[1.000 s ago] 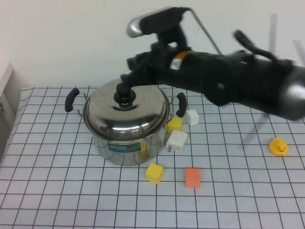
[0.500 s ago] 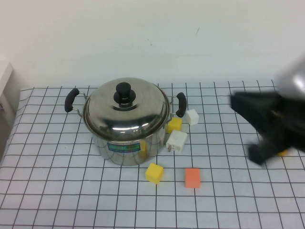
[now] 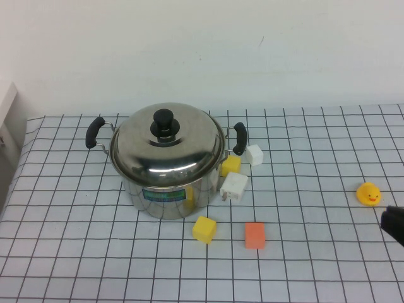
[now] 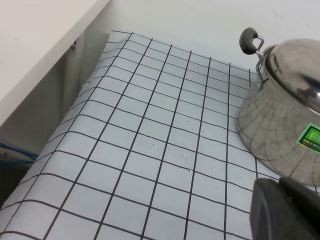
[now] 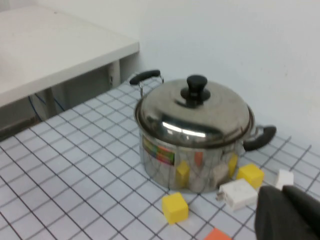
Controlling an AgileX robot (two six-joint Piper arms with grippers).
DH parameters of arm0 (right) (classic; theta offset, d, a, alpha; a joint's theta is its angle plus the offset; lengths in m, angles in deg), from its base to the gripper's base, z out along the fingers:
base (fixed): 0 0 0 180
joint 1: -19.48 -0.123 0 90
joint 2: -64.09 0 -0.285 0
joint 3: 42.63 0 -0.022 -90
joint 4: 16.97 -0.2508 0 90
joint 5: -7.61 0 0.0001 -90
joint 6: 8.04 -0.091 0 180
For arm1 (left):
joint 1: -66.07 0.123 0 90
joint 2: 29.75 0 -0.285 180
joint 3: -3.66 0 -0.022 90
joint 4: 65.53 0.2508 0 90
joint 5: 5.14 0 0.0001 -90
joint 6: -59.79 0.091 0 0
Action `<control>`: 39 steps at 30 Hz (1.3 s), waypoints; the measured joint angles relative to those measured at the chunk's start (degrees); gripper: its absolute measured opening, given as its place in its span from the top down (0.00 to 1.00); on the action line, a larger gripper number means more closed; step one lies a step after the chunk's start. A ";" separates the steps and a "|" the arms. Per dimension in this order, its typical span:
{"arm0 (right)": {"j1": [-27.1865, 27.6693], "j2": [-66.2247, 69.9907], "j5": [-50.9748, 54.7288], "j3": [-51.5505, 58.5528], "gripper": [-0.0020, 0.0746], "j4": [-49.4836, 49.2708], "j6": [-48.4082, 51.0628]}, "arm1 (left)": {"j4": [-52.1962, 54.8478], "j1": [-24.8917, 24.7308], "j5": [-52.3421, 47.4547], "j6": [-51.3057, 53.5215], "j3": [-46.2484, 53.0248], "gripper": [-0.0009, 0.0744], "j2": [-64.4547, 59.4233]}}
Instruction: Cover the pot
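Note:
The steel pot (image 3: 165, 191) with black side handles and a blue-green label stands on the checked cloth at centre left. The domed steel lid (image 3: 169, 151) with a black knob (image 3: 164, 120) sits on its rim, level. The pot (image 5: 167, 152) and the lid (image 5: 200, 114) also show in the right wrist view. My right gripper (image 5: 283, 192) is shut and empty, far to the pot's right; only a dark tip of that arm (image 3: 393, 225) shows in the high view. My left gripper (image 4: 280, 186) is shut and empty, raised well away from the pot (image 4: 277, 135), out of the high view.
Beside the pot's right side lie two yellow cubes (image 3: 204, 228) (image 3: 230, 165), a white cube (image 3: 254, 154), a white plug (image 3: 234, 187) and an orange cube (image 3: 255, 235). A yellow duck (image 3: 368, 194) sits at the far right. A white cabinet (image 4: 40, 50) borders the table's left.
My right arm was over the lid's knob a second ago. It has let go and swung back to the right edge. The lid stays on the pot.

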 joint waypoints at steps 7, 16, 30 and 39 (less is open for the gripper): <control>1.24 -0.99 -4.79 5.12 0.98 -1.87 1.87 | 0.00 0.00 0.00 0.00 0.00 0.99 0.00; 18.33 -11.30 -7.17 14.54 0.98 -2.59 5.61 | 0.00 0.00 0.00 0.00 0.00 0.99 0.00; 44.44 -36.17 3.23 25.71 0.98 5.70 -7.89 | 0.00 0.00 0.00 -0.12 0.00 0.99 0.00; 44.84 -38.56 13.02 25.69 0.98 14.57 -12.07 | 0.00 0.00 0.00 -0.12 0.00 0.99 0.00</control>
